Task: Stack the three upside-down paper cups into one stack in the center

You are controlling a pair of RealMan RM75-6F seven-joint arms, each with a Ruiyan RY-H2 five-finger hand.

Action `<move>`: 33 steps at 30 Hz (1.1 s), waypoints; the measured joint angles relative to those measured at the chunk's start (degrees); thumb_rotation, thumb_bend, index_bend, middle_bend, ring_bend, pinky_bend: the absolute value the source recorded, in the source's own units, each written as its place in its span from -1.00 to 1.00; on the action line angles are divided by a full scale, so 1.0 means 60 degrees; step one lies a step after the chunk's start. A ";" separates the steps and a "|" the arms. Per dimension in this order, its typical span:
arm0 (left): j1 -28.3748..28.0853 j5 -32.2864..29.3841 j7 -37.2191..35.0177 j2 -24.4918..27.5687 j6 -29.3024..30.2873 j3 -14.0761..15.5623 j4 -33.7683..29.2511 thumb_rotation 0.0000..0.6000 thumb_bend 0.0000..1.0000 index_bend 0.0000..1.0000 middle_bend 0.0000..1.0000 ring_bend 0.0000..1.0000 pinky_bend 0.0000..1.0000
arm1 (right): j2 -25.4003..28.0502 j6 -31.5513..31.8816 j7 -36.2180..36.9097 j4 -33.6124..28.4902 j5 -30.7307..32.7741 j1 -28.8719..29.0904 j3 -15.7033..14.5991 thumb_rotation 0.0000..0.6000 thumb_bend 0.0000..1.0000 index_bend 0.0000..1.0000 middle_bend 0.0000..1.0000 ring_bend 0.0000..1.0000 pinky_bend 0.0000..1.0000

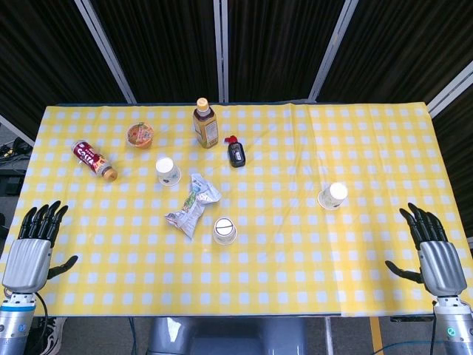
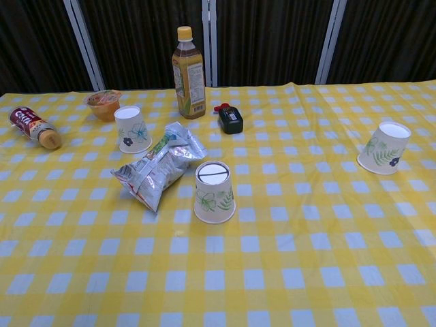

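Three upside-down paper cups stand apart on the yellow checked table. The middle cup (image 1: 225,230) (image 2: 213,193) is near the table's centre front. A second cup (image 1: 168,171) (image 2: 131,128) stands further back on the left. The third cup (image 1: 332,196) (image 2: 384,148) is off to the right. My left hand (image 1: 33,248) hovers at the front left corner, fingers spread, holding nothing. At the front right edge my right hand (image 1: 434,250) is likewise spread and empty. Neither hand shows in the chest view.
A crumpled snack bag (image 1: 192,203) (image 2: 158,170) lies just left of the middle cup. Behind are a tea bottle (image 1: 205,123) (image 2: 188,73), a small black object (image 1: 236,153) (image 2: 229,118), a food bowl (image 1: 140,134) (image 2: 103,104) and a lying bottle (image 1: 93,160) (image 2: 32,127).
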 measured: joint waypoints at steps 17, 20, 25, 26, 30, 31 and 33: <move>-0.0088 0.0032 0.0038 0.0005 -0.0143 0.0005 -0.0123 1.00 -1.00 -1.00 -1.00 -1.00 -1.00 | 0.0131 0.0028 0.0111 -0.0090 -0.0013 -0.0030 -0.0011 1.00 -0.99 -1.00 -1.00 -1.00 -1.00; -0.0255 -0.0074 0.0096 0.0031 -0.0383 -0.0104 -0.0213 1.00 -1.00 -1.00 -1.00 -1.00 -1.00 | 0.0143 -0.0064 0.0203 -0.0059 0.0136 0.0006 0.0054 1.00 -0.99 -1.00 -1.00 -1.00 -1.00; -0.0744 -0.0417 0.0520 0.0131 -0.0937 -0.0534 -0.0437 1.00 -0.89 -0.97 -1.00 -1.00 -1.00 | 0.0181 -0.0185 0.0416 0.0036 0.0355 0.0059 0.0180 1.00 -0.99 -1.00 -1.00 -1.00 -1.00; -0.0844 -0.0502 0.0592 0.0146 -0.1057 -0.0622 -0.0477 1.00 -0.85 -0.92 -1.00 -1.00 -1.00 | 0.0193 -0.0180 0.0450 0.0040 0.0368 0.0061 0.0198 1.00 -0.99 -1.00 -1.00 -1.00 -1.00; -0.1403 -0.1006 0.0959 0.0194 -0.1784 -0.1058 -0.0604 1.00 -0.70 -0.71 -1.00 -1.00 -1.00 | 0.0282 -0.0053 0.0657 0.0042 0.0412 0.0040 0.0299 1.00 -0.99 -1.00 -1.00 -1.00 -1.00; -0.1618 -0.1237 0.1101 0.0202 -0.2067 -0.1220 -0.0632 1.00 -0.70 -0.70 -1.00 -1.00 -1.00 | 0.0315 -0.0004 0.0724 0.0039 0.0426 0.0025 0.0327 1.00 -0.99 -1.00 -1.00 -1.00 -1.00; -0.1965 -0.1633 0.1311 0.0206 -0.2509 -0.1480 -0.0648 1.00 -0.69 -0.68 -1.00 -1.00 -1.00 | 0.0367 0.0063 0.0823 0.0035 0.0446 -0.0001 0.0366 1.00 -0.99 -1.00 -1.00 -1.00 -1.00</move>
